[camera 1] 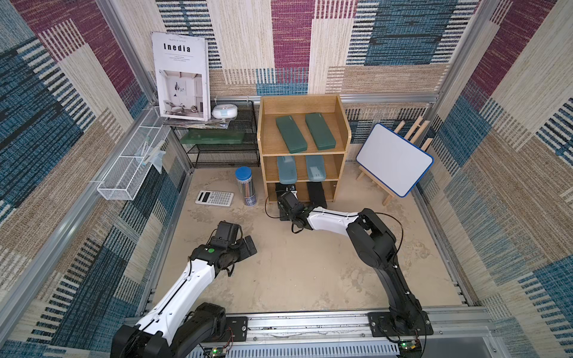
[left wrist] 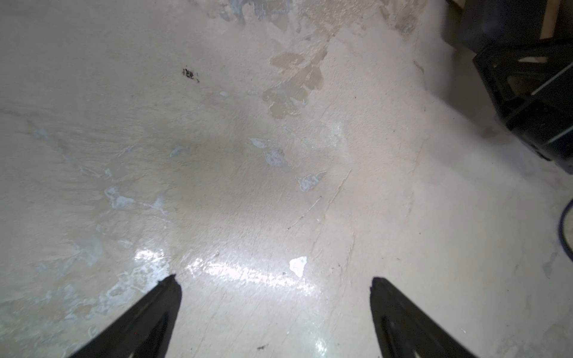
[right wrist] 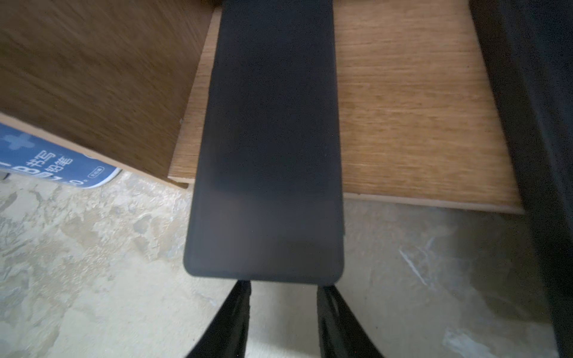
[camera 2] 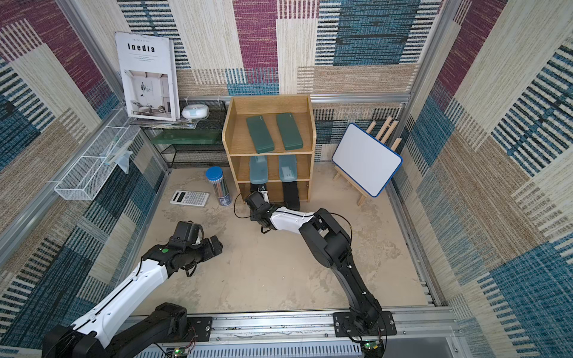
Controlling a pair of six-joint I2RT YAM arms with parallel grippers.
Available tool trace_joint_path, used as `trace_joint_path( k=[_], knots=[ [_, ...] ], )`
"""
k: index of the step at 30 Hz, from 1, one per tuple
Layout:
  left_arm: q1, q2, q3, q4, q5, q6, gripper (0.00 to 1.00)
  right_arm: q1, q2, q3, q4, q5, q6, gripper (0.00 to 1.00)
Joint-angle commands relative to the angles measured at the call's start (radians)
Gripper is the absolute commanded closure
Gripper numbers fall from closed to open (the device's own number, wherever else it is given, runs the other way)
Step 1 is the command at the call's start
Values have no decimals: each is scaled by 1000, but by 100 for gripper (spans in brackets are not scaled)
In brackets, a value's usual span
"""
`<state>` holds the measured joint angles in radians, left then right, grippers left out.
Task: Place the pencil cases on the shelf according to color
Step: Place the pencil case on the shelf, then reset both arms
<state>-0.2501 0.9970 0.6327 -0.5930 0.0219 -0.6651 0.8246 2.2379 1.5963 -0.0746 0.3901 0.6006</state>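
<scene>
Jaws, left gripper (left wrist: 274, 279): spread wide, holding nothing | right gripper (right wrist: 283, 286): part open, tips against near end of black pencil case (right wrist: 269, 155) | case: half inside bottom tier of shelf (right wrist: 403, 124), left side | handling: probably light, stiff, smooth; hold long edges.

The small light-brown three-tier shelf (right wrist: 418, 108) is wood with a visible grain and a dull finish. The long flat black pencil case (right wrist: 269, 139) looks matt and smooth. The beige tabletop (left wrist: 217, 186) is patchy and scuffed, glossy where light strikes. The patterned walls (camera 1: 403, 77) look like coarse woven cloth.
</scene>
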Motion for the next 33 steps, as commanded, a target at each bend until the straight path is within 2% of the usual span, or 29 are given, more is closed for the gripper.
trace_joint_path(
  k=[1,3,6,12,17,20,23,27,30,33],
  knots=[
    [0,-14,20,-29,-23,23,1,3,-44,-46,47,-2,-16,58],
    [0,-34,32,-44,-37,25,1,7,-96,-110,73,-4,-20,56],
    [0,-79,49,-64,-76,25,1,18,-181,-204,101,-5,-30,48],
    [0,-174,64,-75,-171,37,1,57,-384,-418,112,27,-47,18],
    [1,-193,81,-59,-268,94,1,84,-617,-626,85,109,-42,2],
    [0,-190,81,-14,-358,132,1,85,-812,-753,52,196,-50,0],
    [0,-189,62,60,-484,150,1,73,-1009,-848,35,330,-117,0],
    [2,-174,11,240,-514,272,1,-24,-1205,-939,43,497,-218,1],
    [2,-120,5,296,-602,327,1,-143,-1307,-1028,149,497,-353,1],
    [2,-81,-25,401,-648,396,1,-272,-1351,-1097,236,460,-426,0]
  ],
)
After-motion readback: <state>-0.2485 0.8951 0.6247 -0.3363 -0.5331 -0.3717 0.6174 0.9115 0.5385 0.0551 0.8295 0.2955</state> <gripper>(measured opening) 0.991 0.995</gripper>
